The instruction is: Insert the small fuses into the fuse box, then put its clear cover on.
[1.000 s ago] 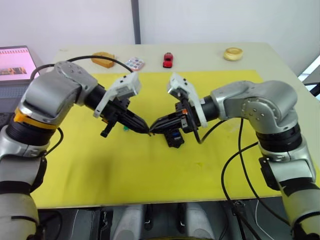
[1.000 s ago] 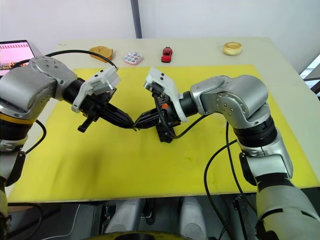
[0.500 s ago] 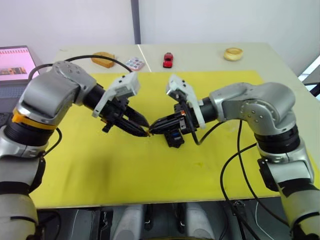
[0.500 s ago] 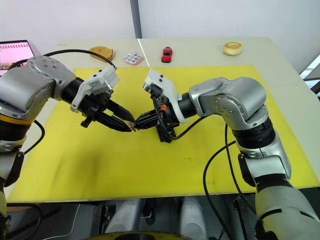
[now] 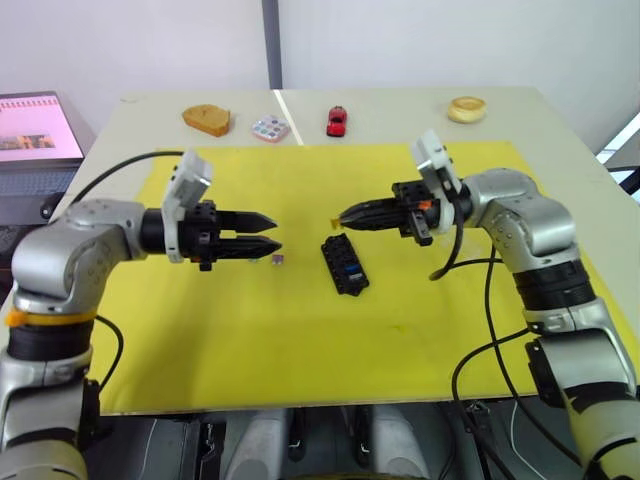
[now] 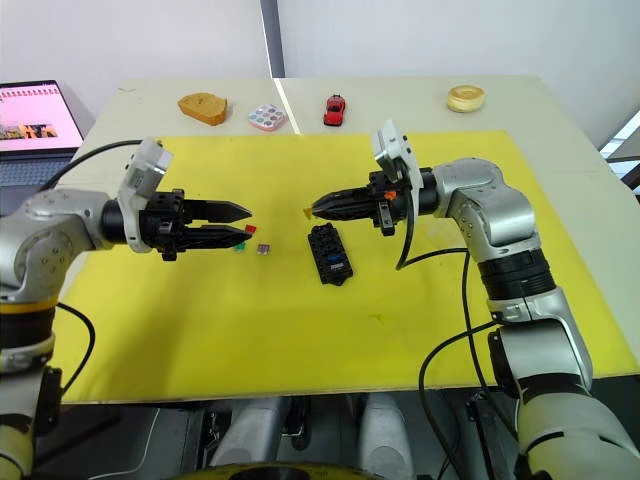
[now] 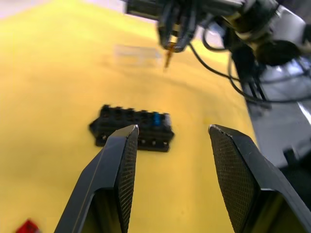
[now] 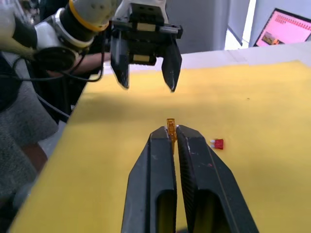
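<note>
- Currently an amber fuse [image 8: 170,127] is pinched at the very tips of the right gripper [image 6: 318,207], whose fingers are closed on it with no visible gap; it is held above the yellow mat [image 5: 300,330], up and slightly to the robot's left of the fuse box's centre.
- The fuse box is seen lying flat on the mat between the two grippers, long axis roughly fore-aft; a blue insert is visible in one slot, and the other slots cannot be read for occupancy.
- The step in hand is judged to be seating the amber fuse. The blades should be turned down and squared to a slot's long axis before descent, since only a small part of the fuse is gripped and a skewed entry is likely to twist it out of the pads.
- Descent is best kept slow and vertical, with release only once the fuse is felt to bottom out; the box is unrestrained and may slide under a sideways push.
- The left gripper [image 5: 268,233] is held level over the mat with fingers well apart and nothing between them; it is judged free to steady the box.
- Loose fuses remain on the mat near the left fingertips: a red one [image 6: 250,230], a teal one [image 6: 239,245] and a purple-grey one [image 6: 263,248].
- The clear cover [image 7: 137,52] is faintly seen on the mat beyond the right gripper, not yet needed.
- A red toy car [image 5: 336,120] sits on the table beyond the mat, well apart.
</note>
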`<action>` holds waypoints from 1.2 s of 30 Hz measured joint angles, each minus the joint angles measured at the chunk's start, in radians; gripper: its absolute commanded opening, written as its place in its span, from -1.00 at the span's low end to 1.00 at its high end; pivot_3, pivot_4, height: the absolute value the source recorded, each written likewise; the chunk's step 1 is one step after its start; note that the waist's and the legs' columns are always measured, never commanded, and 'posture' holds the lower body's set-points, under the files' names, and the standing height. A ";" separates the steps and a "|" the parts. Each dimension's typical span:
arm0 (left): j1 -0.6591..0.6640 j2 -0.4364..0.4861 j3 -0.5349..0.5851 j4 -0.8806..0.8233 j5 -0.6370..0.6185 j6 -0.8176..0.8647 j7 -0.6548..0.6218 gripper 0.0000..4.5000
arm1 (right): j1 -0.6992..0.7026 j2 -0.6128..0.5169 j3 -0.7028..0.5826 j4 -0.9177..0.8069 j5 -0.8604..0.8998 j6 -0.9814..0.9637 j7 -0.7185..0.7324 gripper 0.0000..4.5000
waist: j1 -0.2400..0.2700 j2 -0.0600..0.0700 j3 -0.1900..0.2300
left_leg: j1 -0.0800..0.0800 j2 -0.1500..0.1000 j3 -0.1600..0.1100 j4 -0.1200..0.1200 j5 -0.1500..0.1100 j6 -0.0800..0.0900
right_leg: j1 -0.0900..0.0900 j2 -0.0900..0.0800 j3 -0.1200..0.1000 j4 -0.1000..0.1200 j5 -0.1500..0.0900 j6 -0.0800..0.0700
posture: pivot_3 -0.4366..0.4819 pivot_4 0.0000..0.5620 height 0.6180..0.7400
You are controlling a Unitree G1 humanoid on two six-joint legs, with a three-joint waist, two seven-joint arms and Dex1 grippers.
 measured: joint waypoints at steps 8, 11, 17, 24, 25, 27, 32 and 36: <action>0.169 -0.048 0.023 -0.149 -0.029 -0.041 0.117 0.07 | -0.033 0.065 0.026 0.308 -0.152 -0.306 0.135 -1.00 | -0.004 0.000 0.000 | 0.000 0.000 0.000 -0.001 -0.001 -0.004 | 0.000 0.000 0.000 0.000 0.000 0.000 | -0.05 -0.47 1.00; 0.204 -0.046 0.021 -0.169 -0.024 -0.065 0.131 0.07 | -0.039 0.085 0.026 0.343 -0.169 -0.349 0.153 -1.00 | -0.003 0.000 0.000 | 0.000 0.000 0.000 -0.001 -0.001 -0.005 | -0.001 0.000 0.000 0.000 0.000 0.000 | -0.05 -0.47 1.00; 0.241 -0.032 0.012 -0.189 -0.021 -0.099 0.146 0.07 | -0.037 0.109 0.025 0.353 -0.190 -0.400 0.157 -1.00 | -0.002 0.001 0.000 | 0.000 0.000 -0.001 -0.001 -0.001 -0.006 | -0.003 0.000 0.000 0.000 0.000 0.000 | -0.05 -0.47 1.00; 0.247 -0.027 0.005 -0.189 -0.023 -0.100 0.162 0.07 | -0.018 0.109 0.022 0.380 -0.229 -0.458 0.141 -1.00 | -0.004 0.001 0.000 | 0.000 0.000 -0.001 -0.002 -0.001 -0.006 | -0.003 0.000 0.000 0.000 0.000 0.000 | -0.05 -0.47 1.00; 0.247 -0.027 0.004 -0.189 -0.023 -0.100 0.162 0.07 | -0.018 0.109 0.022 0.386 -0.234 -0.467 0.142 -1.00 | -0.004 0.001 0.000 | 0.000 0.000 -0.001 -0.002 -0.001 -0.006 | -0.002 0.000 0.000 0.000 0.000 0.000 | -0.05 -0.47 1.00; 0.247 -0.027 0.002 -0.189 -0.023 -0.100 0.162 0.07 | -0.018 0.109 0.022 0.396 -0.248 -0.487 0.147 -1.00 | -0.004 0.001 0.000 | 0.000 0.000 -0.001 -0.002 -0.001 -0.006 | -0.002 0.000 0.000 0.000 0.000 0.000 | -0.05 -0.47 1.00; 0.247 -0.026 0.002 -0.189 -0.024 -0.100 0.165 0.07 | -0.018 0.109 0.022 0.413 -0.268 -0.512 0.151 -1.00 | -0.004 0.001 0.000 | 0.000 0.000 -0.001 -0.002 -0.001 -0.006 | -0.002 0.000 0.000 0.000 0.000 0.000 | -0.05 -0.47 1.00; 0.247 -0.026 0.002 -0.189 -0.024 -0.100 0.173 0.07 | -0.020 0.109 0.022 0.424 -0.272 -0.529 0.153 -1.00 | -0.004 0.001 0.000 | 0.001 0.000 -0.001 -0.002 -0.001 -0.006 | -0.002 0.000 0.000 0.000 0.000 0.000 | -0.05 -0.47 1.00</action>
